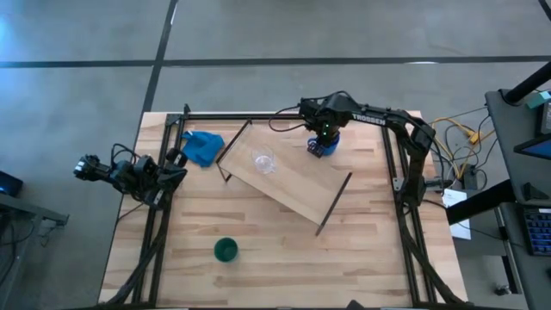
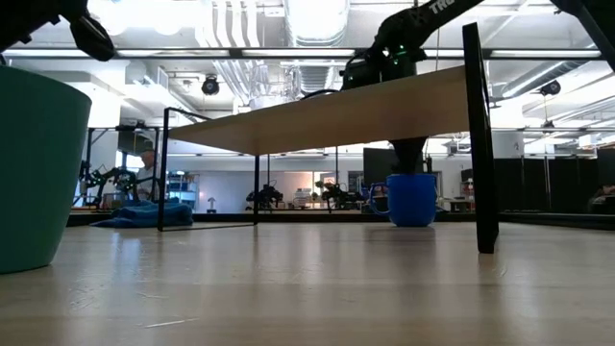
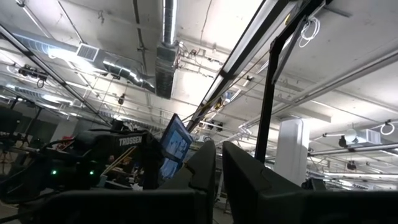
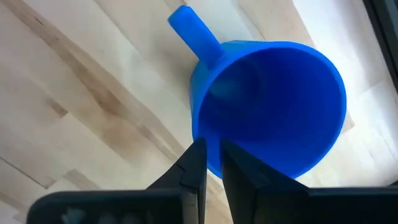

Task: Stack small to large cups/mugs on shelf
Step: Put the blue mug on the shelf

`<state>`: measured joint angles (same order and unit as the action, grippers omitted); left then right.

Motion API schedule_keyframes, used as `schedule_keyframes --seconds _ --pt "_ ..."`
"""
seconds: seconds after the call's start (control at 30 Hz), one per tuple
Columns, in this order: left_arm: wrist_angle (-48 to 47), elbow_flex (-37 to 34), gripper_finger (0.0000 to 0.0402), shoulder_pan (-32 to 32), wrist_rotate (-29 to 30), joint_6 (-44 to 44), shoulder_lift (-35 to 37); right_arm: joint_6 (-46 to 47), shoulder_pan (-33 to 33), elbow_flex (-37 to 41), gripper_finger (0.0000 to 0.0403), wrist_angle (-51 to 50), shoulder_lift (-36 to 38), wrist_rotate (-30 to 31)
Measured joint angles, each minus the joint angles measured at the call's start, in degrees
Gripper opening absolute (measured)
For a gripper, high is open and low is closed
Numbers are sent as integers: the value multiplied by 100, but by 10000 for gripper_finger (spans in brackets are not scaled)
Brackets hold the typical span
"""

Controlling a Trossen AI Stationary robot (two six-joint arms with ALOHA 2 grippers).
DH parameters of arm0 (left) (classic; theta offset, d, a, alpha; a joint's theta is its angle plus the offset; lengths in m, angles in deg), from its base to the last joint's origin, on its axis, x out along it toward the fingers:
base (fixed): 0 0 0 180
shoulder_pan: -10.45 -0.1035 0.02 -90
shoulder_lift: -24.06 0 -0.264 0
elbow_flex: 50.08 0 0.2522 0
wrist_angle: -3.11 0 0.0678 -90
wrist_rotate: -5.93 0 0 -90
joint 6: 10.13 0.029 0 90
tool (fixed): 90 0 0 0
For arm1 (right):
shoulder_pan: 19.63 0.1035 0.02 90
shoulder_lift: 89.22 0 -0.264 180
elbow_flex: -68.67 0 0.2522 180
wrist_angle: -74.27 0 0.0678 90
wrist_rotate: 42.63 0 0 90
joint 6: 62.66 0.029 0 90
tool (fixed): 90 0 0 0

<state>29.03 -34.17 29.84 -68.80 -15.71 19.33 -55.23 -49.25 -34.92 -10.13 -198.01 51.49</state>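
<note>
The bright blue mug (image 1: 324, 146) stands by its base on the table behind the shelf's far right corner; it also shows in the low view (image 2: 411, 199). My right gripper (image 1: 324, 136) is above it, shut and empty. The tiny clear glass cup (image 1: 263, 161) stands on the light-wood shelf (image 1: 288, 176). The dark green cup (image 1: 225, 250) stands on the table near the front edge and shows large in the low view (image 2: 34, 168). My left gripper (image 1: 176, 164) waits at the table's left edge, shut and empty, pointing up at the ceiling (image 3: 218, 168). My right gripper (image 4: 213, 163) is just over the mug's rim (image 4: 211, 134), about a quarter turn round from the handle (image 4: 193, 31). Neither finger is inside the mug. The fingers come from above, pointing down. The mug stands upright with its base on the table.
A blue cloth (image 1: 203, 146) lies at the far left beside the shelf's left rod frame (image 1: 232, 151). The shelf stands slantwise across the table's middle on dark rod legs (image 2: 480, 144). Dark frame bars run along the table's left, right and far edges.
</note>
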Motion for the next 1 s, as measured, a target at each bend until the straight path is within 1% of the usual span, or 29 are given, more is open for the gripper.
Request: schedule_keyframes --seconds 0.33,1.0 --pt "519 13 15 1 20 0 0 -206 -58 60 38 133 0 2" --pt "512 17 15 1 22 0 -1 -347 -81 -76 38 294 11 48"
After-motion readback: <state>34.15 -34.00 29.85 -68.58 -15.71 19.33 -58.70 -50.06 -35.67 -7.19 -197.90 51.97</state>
